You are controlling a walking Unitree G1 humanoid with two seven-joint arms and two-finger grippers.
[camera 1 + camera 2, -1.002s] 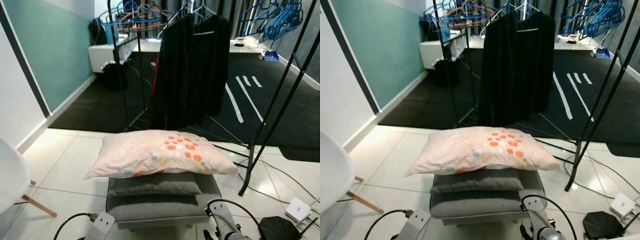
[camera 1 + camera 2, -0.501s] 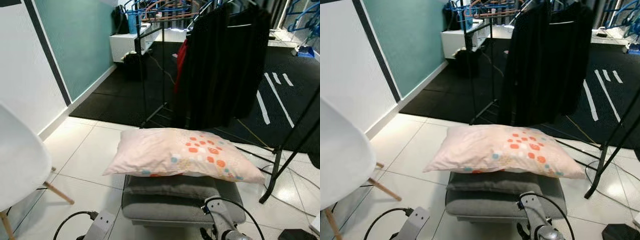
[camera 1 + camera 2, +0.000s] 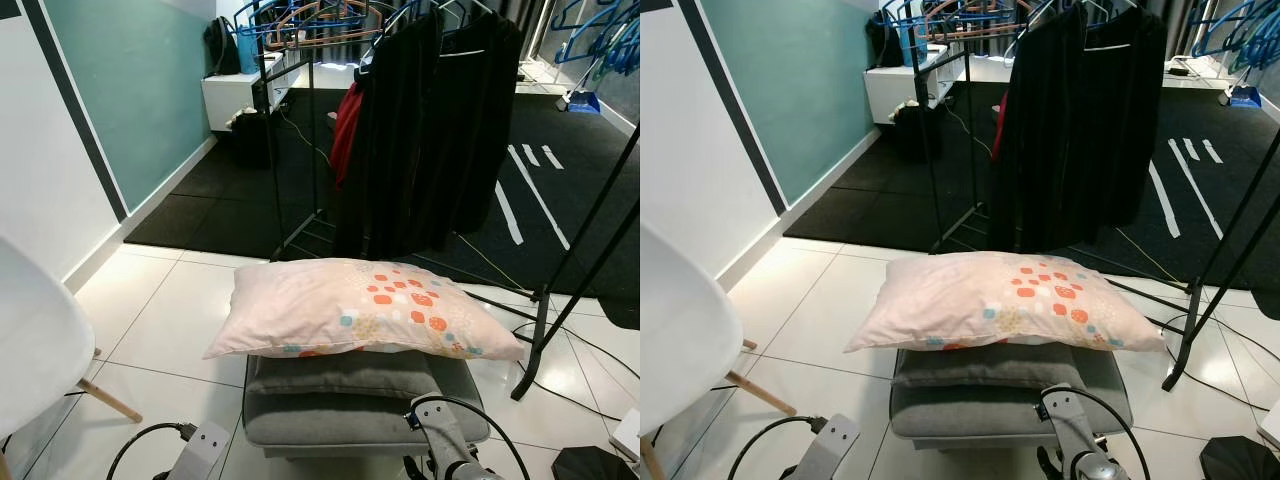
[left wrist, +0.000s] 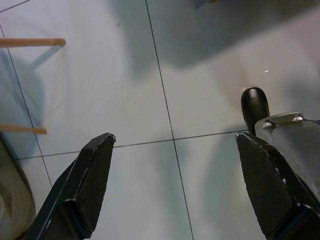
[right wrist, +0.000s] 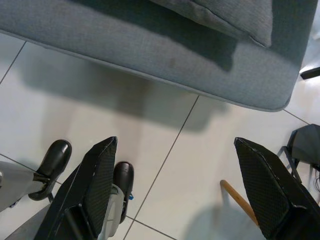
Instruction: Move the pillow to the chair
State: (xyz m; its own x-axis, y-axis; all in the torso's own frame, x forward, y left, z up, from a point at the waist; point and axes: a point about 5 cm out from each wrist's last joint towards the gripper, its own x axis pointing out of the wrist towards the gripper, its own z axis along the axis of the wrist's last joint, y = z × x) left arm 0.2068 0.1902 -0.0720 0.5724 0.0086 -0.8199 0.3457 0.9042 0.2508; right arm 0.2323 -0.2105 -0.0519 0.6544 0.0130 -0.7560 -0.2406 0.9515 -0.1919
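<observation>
White tile floor (image 3: 160, 320), pillow (image 3: 360, 308) on ottoman (image 3: 350, 415) ahead, both claws low, apart.

Cloth, plastic, tile, metal and wood

Pillow (image 3: 360, 310): soft pale printed cloth, matt. Cushion (image 3: 325, 372) and stool (image 3: 1010, 405): grey woven cloth, matt, slightly rough. Chair (image 3: 35, 350): smooth white plastic shell on wooden legs (image 3: 105, 400). Floor (image 3: 160, 320): glossy white tile. Rack (image 3: 280, 120): black metal tubing. Garments (image 3: 430, 130): black matt cloth. Tool fingers (image 5: 95, 180): black, finely textured.
</observation>
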